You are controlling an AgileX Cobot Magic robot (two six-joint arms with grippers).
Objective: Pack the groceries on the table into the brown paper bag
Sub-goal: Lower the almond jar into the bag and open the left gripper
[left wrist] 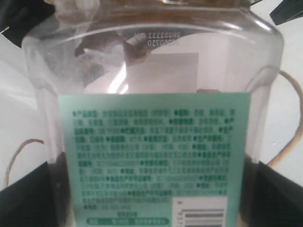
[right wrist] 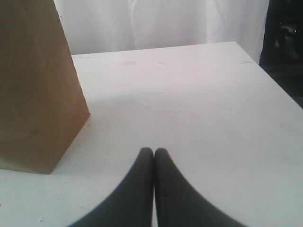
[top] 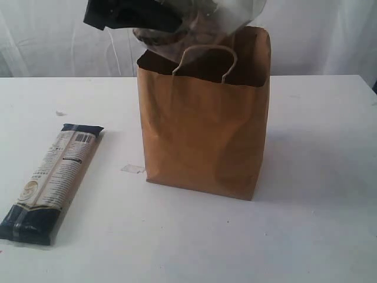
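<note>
over bag, left claw seemingly clasps jar

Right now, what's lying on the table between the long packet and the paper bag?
Mostly bare table, with one small pale scrap close to the bag, right of the packet. The exterior view shows it.

I noted a white curtain hanging across the back, a clear tape scrap lying flat, and a smaller fleck well apart.

I get bright, washed-out light; the bag shadows the table softly; the jar looks blurred.
</note>
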